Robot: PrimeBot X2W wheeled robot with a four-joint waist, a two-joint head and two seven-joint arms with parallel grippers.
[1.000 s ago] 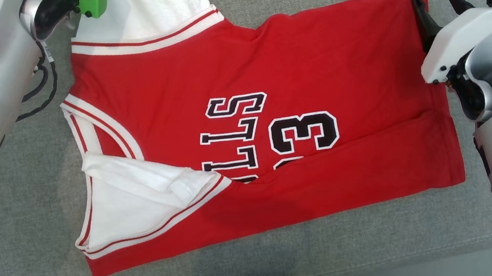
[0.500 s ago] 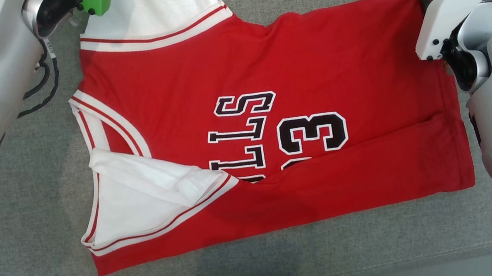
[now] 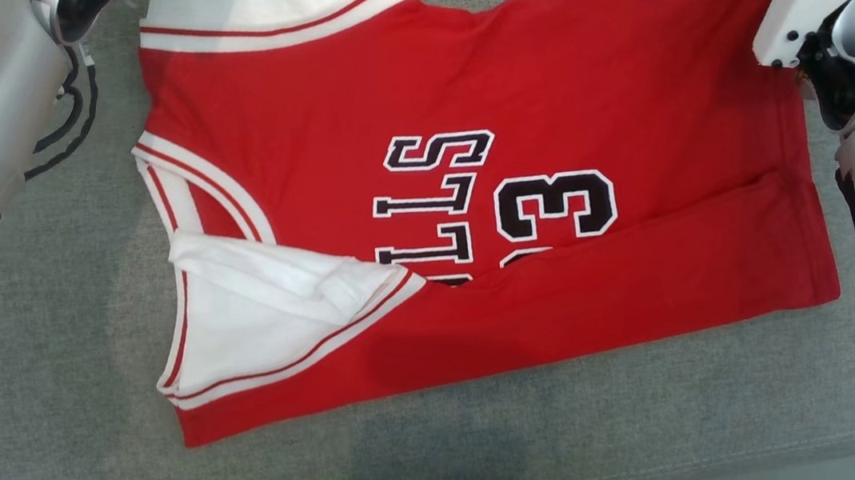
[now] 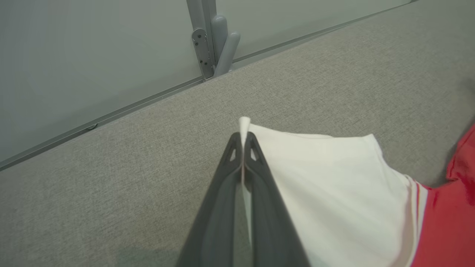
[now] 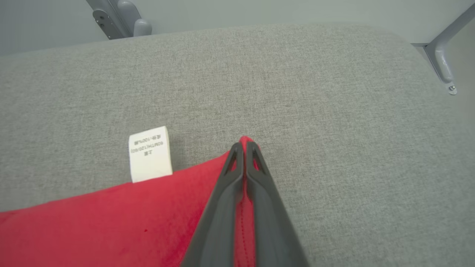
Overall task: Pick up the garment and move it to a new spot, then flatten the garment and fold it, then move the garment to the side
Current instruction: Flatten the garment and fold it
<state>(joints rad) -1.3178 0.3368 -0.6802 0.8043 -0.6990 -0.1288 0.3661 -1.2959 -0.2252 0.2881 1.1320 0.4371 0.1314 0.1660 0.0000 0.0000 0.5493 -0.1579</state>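
Fingers of the left gripper are pinching the white sleeve corner of the red-and-white knit jersey; the right gripper is clamping its red hem corner. It is lying on the grey fabric-covered table, stretching sideways between them and spreading toward the robot.

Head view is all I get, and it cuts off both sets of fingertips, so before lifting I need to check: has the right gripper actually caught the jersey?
Observer: Yes. In its wrist view the right gripper is shut on a red corner of the jersey, with a bit of cloth poking out past the tips.
Operator: And the left one?
Observer: The left gripper is shut on the edge of the white sleeve, with a sliver of cloth showing above its tips.
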